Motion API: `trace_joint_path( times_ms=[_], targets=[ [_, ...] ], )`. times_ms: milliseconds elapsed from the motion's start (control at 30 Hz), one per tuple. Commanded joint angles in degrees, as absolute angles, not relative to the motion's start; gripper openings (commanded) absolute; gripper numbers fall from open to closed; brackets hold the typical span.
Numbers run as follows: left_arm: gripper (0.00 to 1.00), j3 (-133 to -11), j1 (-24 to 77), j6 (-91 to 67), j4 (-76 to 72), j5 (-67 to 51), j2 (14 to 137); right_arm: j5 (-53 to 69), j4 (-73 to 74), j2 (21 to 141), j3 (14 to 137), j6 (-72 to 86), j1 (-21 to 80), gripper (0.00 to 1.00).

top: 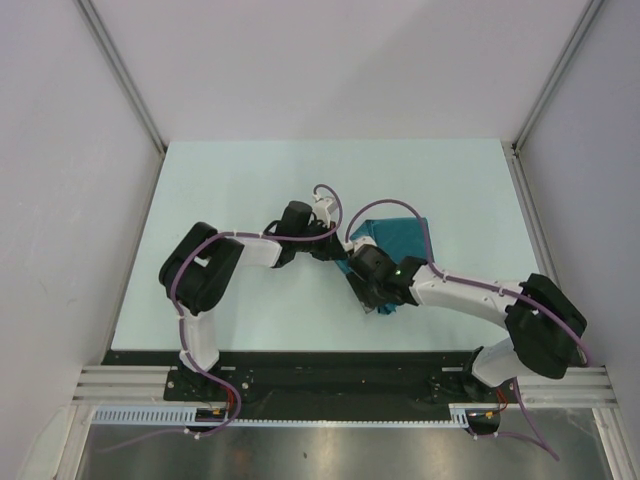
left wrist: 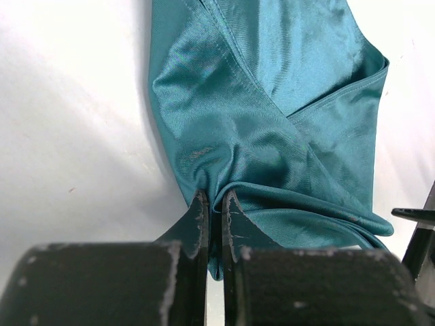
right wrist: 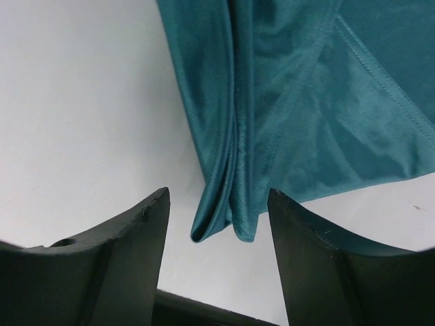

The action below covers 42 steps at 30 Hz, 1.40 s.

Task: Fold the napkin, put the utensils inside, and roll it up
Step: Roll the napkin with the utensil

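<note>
From above, my two arms meet near the middle of the pale table [top: 240, 180], and the napkin [top: 400, 238] lies bunched just right of centre, partly under my right wrist. My left gripper [top: 338, 248] reaches in to the cloth's left edge, and my right gripper [top: 378, 298] sits over its near end, where a sliver of teal peeks out below it (from this height I cannot judge how wide either pair of jaws stands). At my left wrist it is plain: my left gripper [left wrist: 216, 204] is clenched, its two scuffed black fingers [left wrist: 198, 224] almost meeting, with a pleat of the napkin [left wrist: 272, 122] pinched between them. From that pinch the cloth fans away from me in shiny folds, one stitched hem running diagonally across the top layer, and white table [left wrist: 75, 136] shows to its left. At my right wrist, my right gripper [right wrist: 217, 197] is released, its fingers [right wrist: 143, 231] spread wide. The napkin [right wrist: 319, 115] lies ahead on the table [right wrist: 81, 102], and a narrow folded edge of it hangs down into the gap between my jaws, closer to the right finger, with bare table showing on both sides of it, so neither finger touches it.
</note>
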<state>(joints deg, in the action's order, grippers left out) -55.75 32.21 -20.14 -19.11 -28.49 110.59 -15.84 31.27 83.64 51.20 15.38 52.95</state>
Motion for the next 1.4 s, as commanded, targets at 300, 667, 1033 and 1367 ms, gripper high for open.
trace_joint_path(
  times_ms=[300, 667, 1033, 1367],
  targets=[
    [0.00, -57.22, 32.34, -17.05, -16.26, -26.63, 111.36, -15.47, 30.50, 87.89, 50.19, 13.98, 50.80, 0.34],
    [0.00, -57.66, 32.26, -16.96, -15.29, -26.28, 111.36, 17.42, 28.57, 86.75, 48.52, 11.51, 41.06, 0.00],
    [0.00, -59.94, 32.08, -15.82, -11.43, -25.23, 112.67, 39.37, 26.80, 93.33, 46.49, 11.34, 25.76, 0.00],
    [0.00, -62.31, 31.64, -15.03, -7.30, -24.08, 114.34, 39.02, 29.70, 96.16, 47.19, 11.95, 19.69, 0.02]
  ],
)
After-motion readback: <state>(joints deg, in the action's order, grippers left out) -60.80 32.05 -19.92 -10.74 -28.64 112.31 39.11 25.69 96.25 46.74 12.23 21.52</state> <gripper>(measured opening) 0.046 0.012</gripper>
